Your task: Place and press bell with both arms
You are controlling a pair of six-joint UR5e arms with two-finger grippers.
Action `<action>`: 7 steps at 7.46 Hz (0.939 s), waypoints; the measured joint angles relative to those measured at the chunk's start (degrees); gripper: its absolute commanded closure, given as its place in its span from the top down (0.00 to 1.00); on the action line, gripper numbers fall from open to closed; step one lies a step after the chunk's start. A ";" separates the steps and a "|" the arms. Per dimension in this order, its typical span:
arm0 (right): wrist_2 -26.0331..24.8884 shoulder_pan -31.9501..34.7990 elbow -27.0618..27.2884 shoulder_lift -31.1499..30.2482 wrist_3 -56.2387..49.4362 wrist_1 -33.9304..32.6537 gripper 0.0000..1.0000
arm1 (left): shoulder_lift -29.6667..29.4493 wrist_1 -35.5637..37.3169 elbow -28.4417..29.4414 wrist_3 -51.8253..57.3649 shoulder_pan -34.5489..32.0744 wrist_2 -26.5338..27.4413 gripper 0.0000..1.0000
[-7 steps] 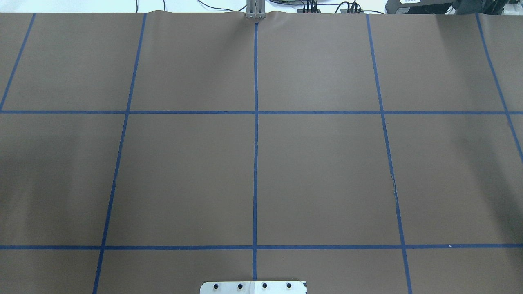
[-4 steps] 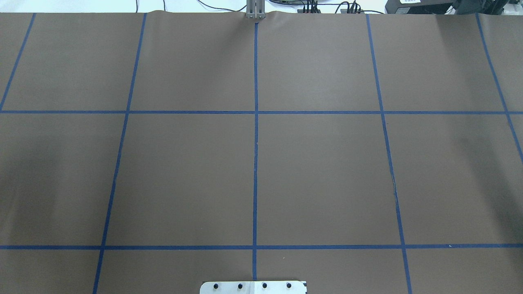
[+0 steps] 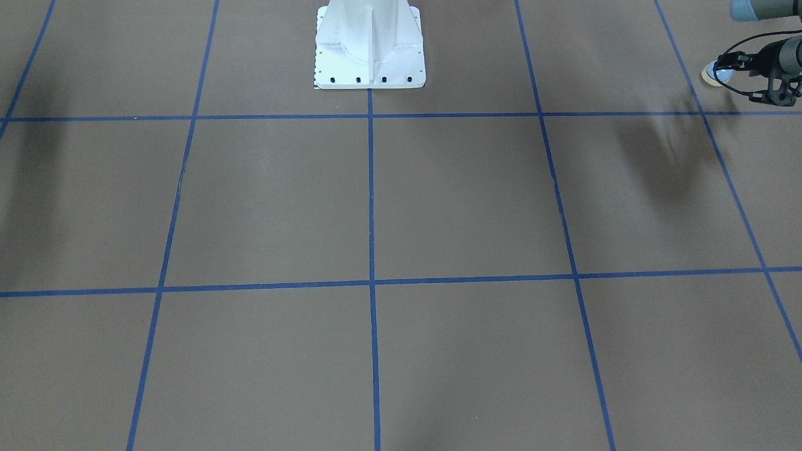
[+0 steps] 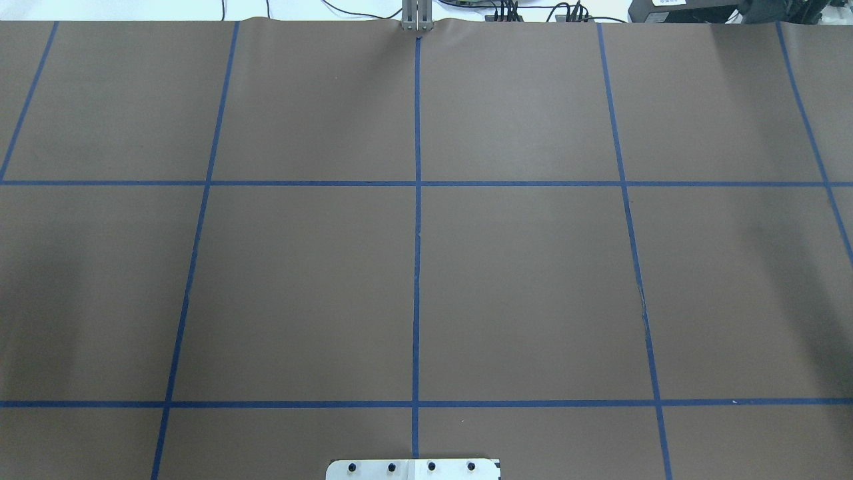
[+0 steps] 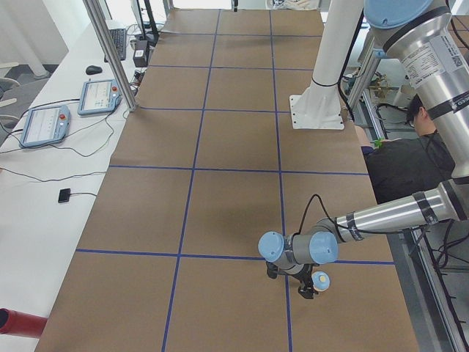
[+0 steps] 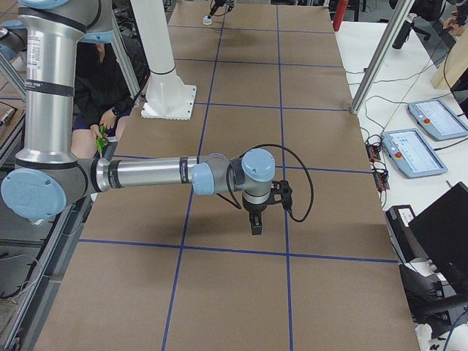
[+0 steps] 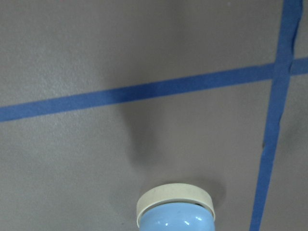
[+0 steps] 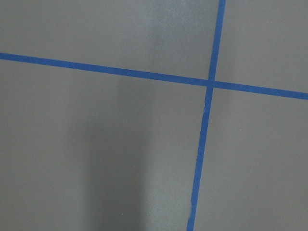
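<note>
The bell [image 7: 175, 214], a light-blue dome on a cream round base, fills the bottom edge of the left wrist view above the brown paper. In the front-facing view my left gripper [image 3: 725, 70] is at the far upper right, open beside the bell, which rests on the table. The left side view shows the same gripper [image 5: 311, 283] with the bell [image 5: 321, 279] beside a blue tape line. My right gripper [image 6: 254, 223] shows only in the right side view, pointing down above the table; it is open. Its wrist view shows only paper and tape.
The white bolted pedestal [image 3: 369, 56] stands at the robot's side of the table. Blue tape lines [image 4: 417, 267] divide the brown paper into squares. A seated person [image 5: 410, 158] is beside the table. Tablets [image 5: 99, 95] and cables lie on a white side table.
</note>
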 measured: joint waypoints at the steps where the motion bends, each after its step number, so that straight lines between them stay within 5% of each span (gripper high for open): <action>1: 0.04 0.00 0.00 -0.01 0.04 0.00 1.00 | 0.06 0.06 0.01 -0.37 0.65 -0.23 1.00; 7: 0.00 0.00 -0.01 -0.53 -0.01 -0.01 1.00 | -0.26 0.04 0.72 -4.73 6.22 -0.08 1.00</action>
